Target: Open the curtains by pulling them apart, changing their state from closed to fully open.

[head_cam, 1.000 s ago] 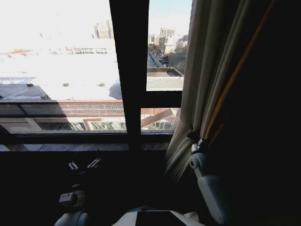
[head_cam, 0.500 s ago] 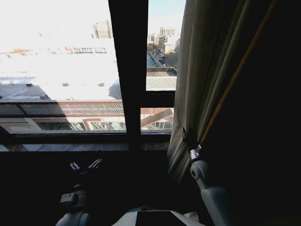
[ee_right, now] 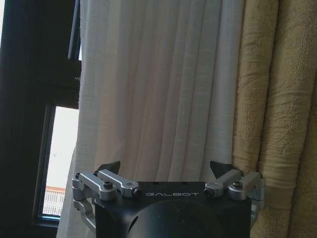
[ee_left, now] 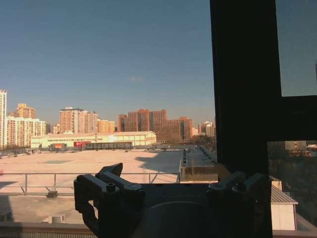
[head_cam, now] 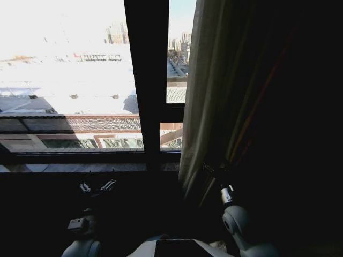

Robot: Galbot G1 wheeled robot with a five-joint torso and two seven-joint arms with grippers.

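One panel of the curtains [head_cam: 206, 96], sheer and pleated, hangs at the right of the window, its edge just past the black centre bar. Seen from the right wrist, the white curtains [ee_right: 158, 89] hang straight just beyond my right gripper [ee_right: 166, 171], which is open with nothing between its fingers. From the head camera my right gripper [head_cam: 214, 172] sits low against the foot of that panel. My left gripper [head_cam: 96, 187] stays low in front of the sill, open and empty, and it faces the bare glass as my left gripper [ee_left: 173, 178].
A thick black window frame bar [head_cam: 147, 80] splits the glass. The dark sill [head_cam: 75, 167] runs below it. A heavier yellowish drape [ee_right: 277, 124] hangs beside the sheer panel, dark in the head view [head_cam: 262, 107]. Rooftops and buildings lie outside.
My right gripper has let go of the bunched curtain and drawn down and back. The panel's edge has swung left, covering more of the narrow right pane. The left arm has stayed put.
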